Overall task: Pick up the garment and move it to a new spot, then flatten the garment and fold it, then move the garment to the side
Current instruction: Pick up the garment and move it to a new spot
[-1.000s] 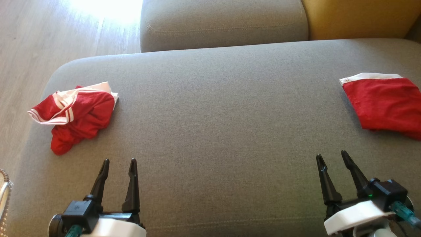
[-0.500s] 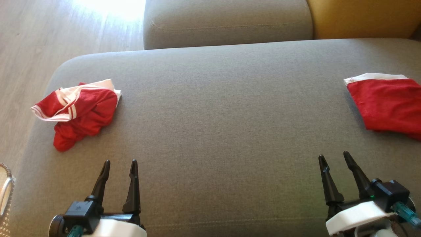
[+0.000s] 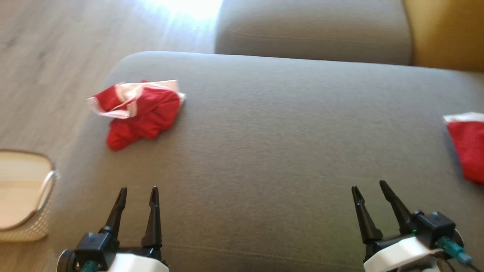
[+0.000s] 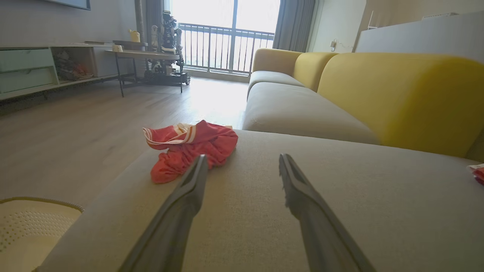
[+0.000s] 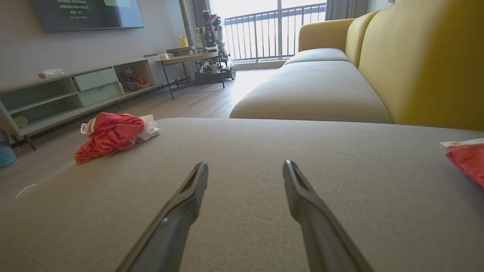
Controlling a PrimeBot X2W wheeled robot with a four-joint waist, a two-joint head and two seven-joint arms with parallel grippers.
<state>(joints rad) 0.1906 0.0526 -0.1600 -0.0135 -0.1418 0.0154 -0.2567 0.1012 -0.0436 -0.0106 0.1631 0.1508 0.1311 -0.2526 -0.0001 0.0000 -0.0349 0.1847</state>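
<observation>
The robot's head has turned left; nothing on the sofa has moved.

A pale basket (image 3: pixel 22 152) has come into view on the floor. The crumpled red-and-white garment (image 3: pixel 141 111) lies untouched near the grey seat cushion's (image 3: pixel 272 132) far left edge, where a clumsy nudge could tip it off. The left gripper (image 3: pixel 138 189) hovers nearest, fingers spread and empty, so pickup hasn't begun. The bare middle leaves room for flattening. The right gripper (image 3: pixel 368 186) is likewise spread and empty, and a folded red garment (image 3: pixel 469 147) sits far right.
</observation>
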